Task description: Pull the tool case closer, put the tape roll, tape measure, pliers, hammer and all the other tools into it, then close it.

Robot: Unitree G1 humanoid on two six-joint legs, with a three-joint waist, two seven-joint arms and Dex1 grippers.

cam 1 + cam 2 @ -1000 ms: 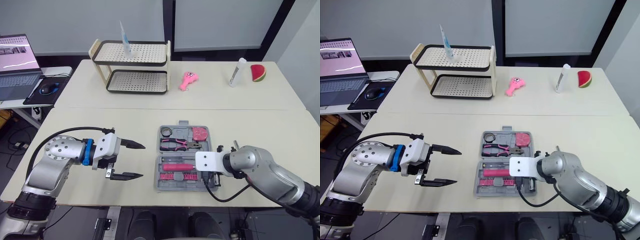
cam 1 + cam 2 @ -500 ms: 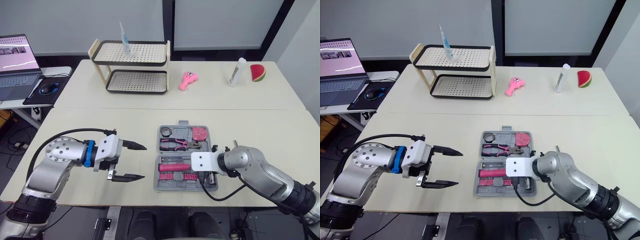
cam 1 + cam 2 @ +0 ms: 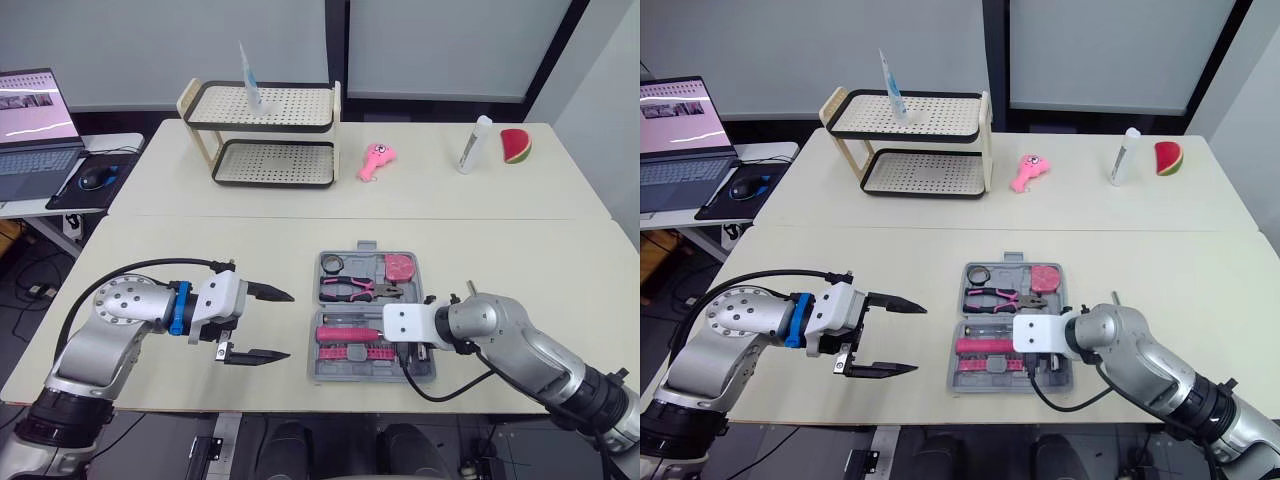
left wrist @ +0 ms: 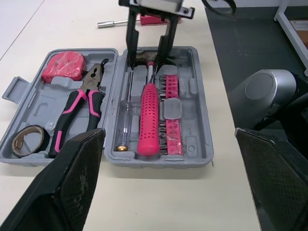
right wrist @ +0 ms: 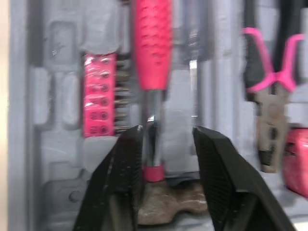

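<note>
The grey tool case (image 3: 318,345) lies open in the middle of the near table. Its far half holds the tape roll (image 4: 30,140), the pink-handled pliers (image 3: 350,290) and the red tape measure (image 3: 401,267). In the near half lie the pink-handled hammer (image 4: 148,115) and a row of bits. My right gripper (image 5: 166,139) hangs over the case's right end, open, its fingers either side of the hammer's shaft near the head. Left of the case, my left gripper (image 3: 288,324) is open and holds nothing.
A pink-handled screwdriver lies on the table just past the case's right side. The far table carries a two-tier rack (image 3: 265,135), a pink toy (image 3: 377,160), a white bottle (image 3: 474,145) and a watermelon slice (image 3: 516,146). A laptop (image 3: 35,130) sits at far left.
My right gripper has slid a little to the left over the case's near half, and the hammer has shifted left with it. The left gripper has barely moved.
</note>
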